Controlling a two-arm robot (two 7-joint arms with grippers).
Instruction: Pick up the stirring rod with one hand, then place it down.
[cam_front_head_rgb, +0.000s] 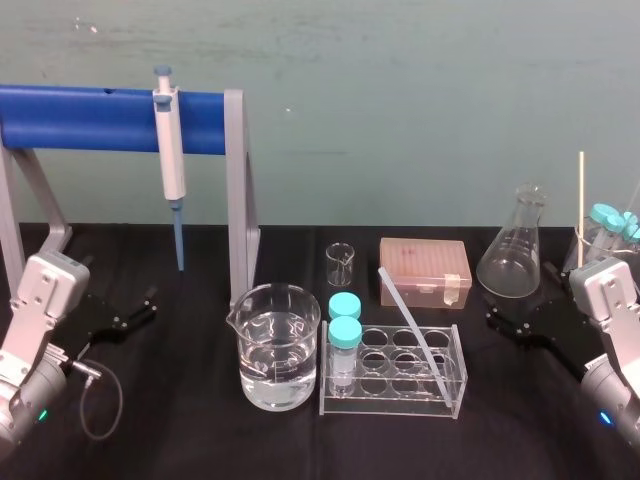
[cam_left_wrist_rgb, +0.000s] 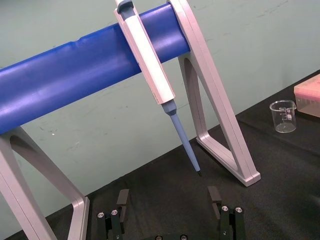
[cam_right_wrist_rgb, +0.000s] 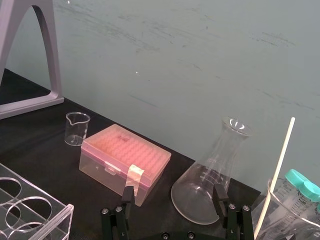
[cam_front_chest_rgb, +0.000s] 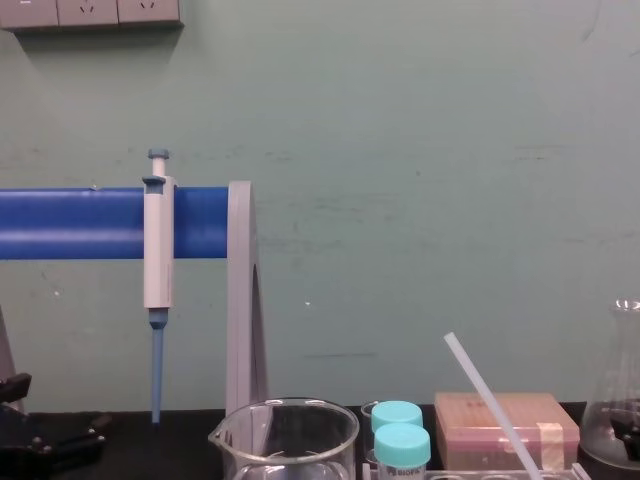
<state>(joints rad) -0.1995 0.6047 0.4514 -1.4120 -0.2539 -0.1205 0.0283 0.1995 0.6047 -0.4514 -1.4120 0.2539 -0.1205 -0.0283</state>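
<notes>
Stirring rod (cam_front_head_rgb: 412, 318): leaning in the tube rack (cam_front_head_rgb: 458, 375), top toward 11 o'clock.
Large beaker (cam_front_head_rgb: 279, 350): clear liquid, at rack's 9 o'clock.
Vials (cam_front_head_rgb: 345, 350): two, teal-capped, racked.
Left gripper (cam_left_wrist_rgb: 168, 196): spread wide, empty.
Right gripper (cam_right_wrist_rgb: 174, 192): spread wide, empty.

A pale green painted wall (cam_front_head_rgb: 420, 70) stands behind everything, its flat surface marked with faint scuffs, thin dark scratches and a few small white specks. A row of white power sockets (cam_front_chest_rgb: 90, 10) sits high on it at the upper left of the chest view. Below the wall runs a table (cam_front_head_rgb: 180, 430) covered in a matte black cloth (cam_front_head_rgb: 520, 400) that reaches back to the wall's foot, and the light lies soft and even across wall and cloth alike.
</notes>
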